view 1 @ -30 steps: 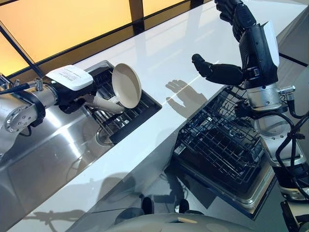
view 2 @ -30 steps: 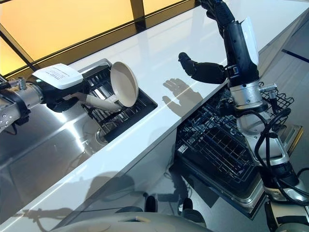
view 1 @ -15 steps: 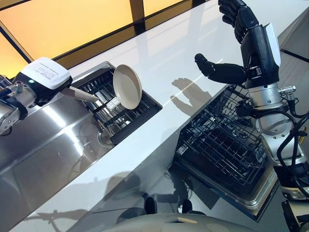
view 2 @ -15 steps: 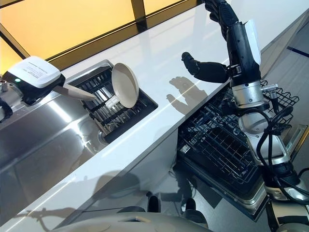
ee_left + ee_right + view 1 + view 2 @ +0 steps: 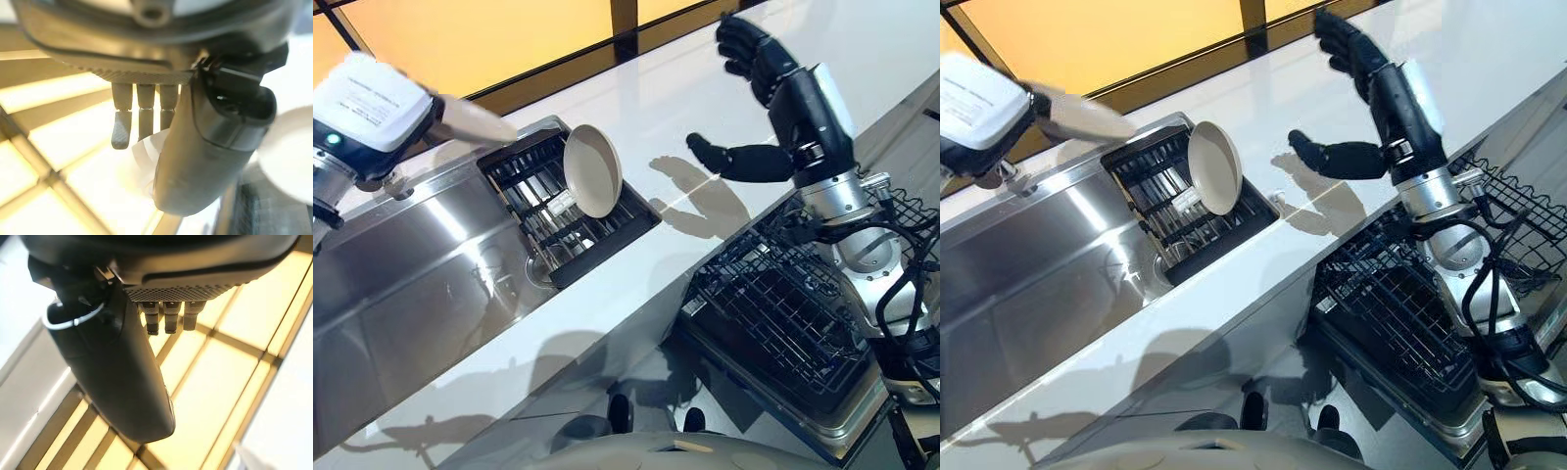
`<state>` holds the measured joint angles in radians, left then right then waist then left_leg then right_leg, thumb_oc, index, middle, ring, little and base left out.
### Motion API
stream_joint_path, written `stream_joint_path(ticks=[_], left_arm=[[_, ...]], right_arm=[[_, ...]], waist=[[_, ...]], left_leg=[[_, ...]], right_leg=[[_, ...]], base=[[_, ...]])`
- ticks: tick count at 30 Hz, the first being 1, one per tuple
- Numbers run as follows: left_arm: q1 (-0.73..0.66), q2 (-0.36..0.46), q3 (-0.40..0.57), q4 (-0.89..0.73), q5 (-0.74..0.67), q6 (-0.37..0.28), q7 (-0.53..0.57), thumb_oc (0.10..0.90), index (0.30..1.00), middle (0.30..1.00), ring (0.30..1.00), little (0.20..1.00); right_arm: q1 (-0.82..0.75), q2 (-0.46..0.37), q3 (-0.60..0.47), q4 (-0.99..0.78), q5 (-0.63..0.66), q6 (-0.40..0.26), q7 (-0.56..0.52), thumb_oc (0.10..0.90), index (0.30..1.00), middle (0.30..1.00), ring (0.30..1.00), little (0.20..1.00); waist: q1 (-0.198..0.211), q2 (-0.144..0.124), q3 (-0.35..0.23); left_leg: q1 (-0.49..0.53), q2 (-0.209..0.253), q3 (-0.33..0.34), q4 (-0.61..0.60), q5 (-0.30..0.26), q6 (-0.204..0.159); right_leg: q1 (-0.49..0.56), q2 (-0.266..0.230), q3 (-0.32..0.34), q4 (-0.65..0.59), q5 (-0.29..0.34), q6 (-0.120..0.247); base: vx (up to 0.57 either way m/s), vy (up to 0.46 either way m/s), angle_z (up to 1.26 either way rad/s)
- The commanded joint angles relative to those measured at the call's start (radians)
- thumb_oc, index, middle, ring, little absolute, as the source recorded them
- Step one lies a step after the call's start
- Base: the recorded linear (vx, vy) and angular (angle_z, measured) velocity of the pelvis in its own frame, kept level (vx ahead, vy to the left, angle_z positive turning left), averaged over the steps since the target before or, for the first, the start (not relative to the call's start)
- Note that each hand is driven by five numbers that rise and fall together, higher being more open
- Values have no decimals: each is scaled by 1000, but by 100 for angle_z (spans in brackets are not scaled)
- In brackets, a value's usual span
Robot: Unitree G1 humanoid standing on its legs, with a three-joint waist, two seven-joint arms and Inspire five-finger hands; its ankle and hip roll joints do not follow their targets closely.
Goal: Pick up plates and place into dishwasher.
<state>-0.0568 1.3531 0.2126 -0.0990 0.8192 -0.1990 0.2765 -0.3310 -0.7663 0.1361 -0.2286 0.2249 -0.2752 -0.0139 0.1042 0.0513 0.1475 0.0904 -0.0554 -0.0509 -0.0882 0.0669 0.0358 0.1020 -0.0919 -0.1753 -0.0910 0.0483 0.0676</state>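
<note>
A cream plate (image 5: 592, 169) stands on edge in the black dish rack (image 5: 558, 220) at the sink's right end. My left hand (image 5: 460, 117) is raised up and to the left of the plate, well clear of it. In the left wrist view its fingers (image 5: 139, 115) are straight and hold a second cream plate. My right hand (image 5: 773, 93) hovers open above the white counter (image 5: 636, 108), thumb (image 5: 729, 159) spread wide, over the near edge by the dishwasher. The dishwasher's wire rack (image 5: 783, 304) is pulled out at the lower right and holds no plates.
The steel sink basin (image 5: 421, 284) lies left of the dish rack. An amber window wall (image 5: 509, 39) runs along the back of the counter. The open dishwasher door (image 5: 822, 411) juts out below the counter edge.
My left hand has carried a second plate up and to the left, leaving the first standing in the rack. The right hand stayed raised and open. The camera has shifted slightly.
</note>
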Motion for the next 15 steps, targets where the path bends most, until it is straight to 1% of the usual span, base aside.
stream_joint_path(ticks=[1, 6, 9, 11, 15], left_arm=[[-161, 43, 142, -15, -113, 34, 145, 100, 300, 300, 300, 200], [-242, -13, 71, -70, -164, 32, 139, 100, 300, 300, 300, 200], [-290, -42, 26, -83, -205, 15, 127, 100, 300, 300, 300, 200], [-310, -59, 0, -89, -237, 2, 115, 100, 300, 300, 300, 200], [-360, -119, -65, -98, -274, -22, 71, 100, 300, 300, 300, 200]], right_arm=[[-198, -44, 0, -114, -72, -86, -25, 800, 900, 900, 900, 900], [-245, -65, 44, -123, -110, -69, 1, 800, 900, 900, 900, 900], [-279, -73, 73, -123, -122, -47, 4, 800, 900, 900, 900, 900], [-294, -71, 88, -121, -131, -41, 1, 800, 900, 900, 900, 900], [-333, -49, 124, -109, -170, -41, -28, 800, 900, 900, 900, 900]], waist=[[-29, 8, -107], [-38, -1, -116], [-40, -6, -118], [-41, -8, -119], [-42, -12, -116]], left_leg=[[34, -47, -8, 17, -137, 9], [39, -40, 0, 8, -131, 4], [39, -37, 5, 6, -130, 1], [40, -36, 6, 7, -130, 1], [42, -36, 6, 8, -130, 2]], right_leg=[[5, 94, -26, 106, -155, -13], [7, 100, -17, 104, -155, -14], [8, 102, -13, 103, -155, -14], [8, 103, -10, 105, -155, -15], [10, 106, -1, 105, -156, -17]], base=[[9, 6, 10], [0, 0, 0], [0, 0, 0], [0, 0, 0], [0, 0, 0]])
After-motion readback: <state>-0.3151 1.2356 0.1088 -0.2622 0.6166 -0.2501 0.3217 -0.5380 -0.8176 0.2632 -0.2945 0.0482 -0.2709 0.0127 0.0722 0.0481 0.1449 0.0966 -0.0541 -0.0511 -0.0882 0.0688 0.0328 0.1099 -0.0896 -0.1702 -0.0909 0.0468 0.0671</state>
